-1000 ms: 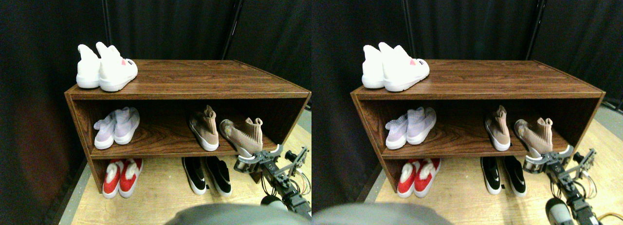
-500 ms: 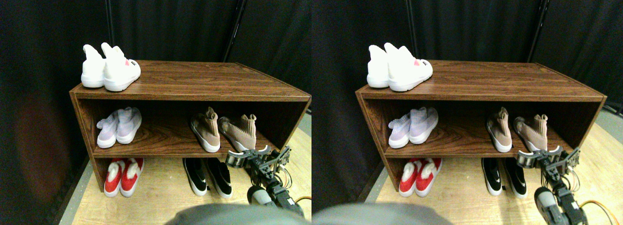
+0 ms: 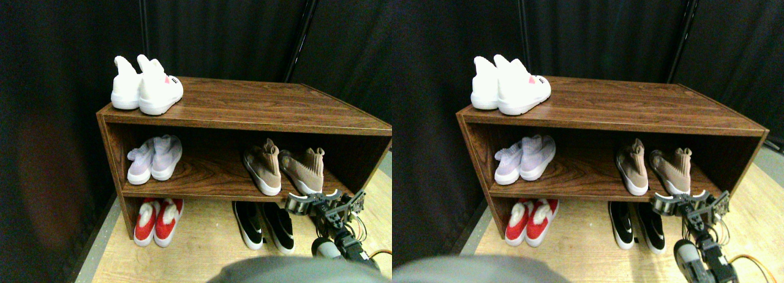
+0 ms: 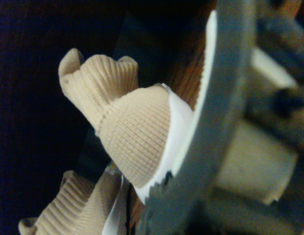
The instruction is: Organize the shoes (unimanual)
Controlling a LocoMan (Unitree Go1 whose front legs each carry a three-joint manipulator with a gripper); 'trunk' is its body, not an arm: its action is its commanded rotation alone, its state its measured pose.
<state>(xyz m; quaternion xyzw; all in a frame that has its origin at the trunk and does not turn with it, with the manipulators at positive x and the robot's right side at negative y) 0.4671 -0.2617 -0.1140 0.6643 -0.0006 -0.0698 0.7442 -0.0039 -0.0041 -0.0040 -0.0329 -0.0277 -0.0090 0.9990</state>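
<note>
Two tan knit shoes with white soles stand on the middle shelf at the right. The left tan shoe (image 3: 262,168) and the right tan shoe (image 3: 304,171) lie side by side, ankles to the front. My right gripper (image 3: 312,201) is at the shelf's front edge, just below and in front of the right tan shoe. In the wrist view that shoe's heel (image 4: 137,142) fills the middle, its white sole against the gripper's pale pad, and the other tan shoe (image 4: 78,210) lies beyond. A black pair (image 3: 263,225) stands on the floor under the shelf.
The dark wooden rack (image 3: 245,105) carries a white pair (image 3: 147,87) on top at the left. A lilac pair (image 3: 153,158) sits at the left of the middle shelf, with a red pair (image 3: 156,220) below it. Black curtains stand behind, and the floor is light wood.
The camera has shifted. The right tan shoe, earlier tilted over the shelf's front edge, now lies further in beside its partner. My gripper has moved left and lower along the shelf edge.
</note>
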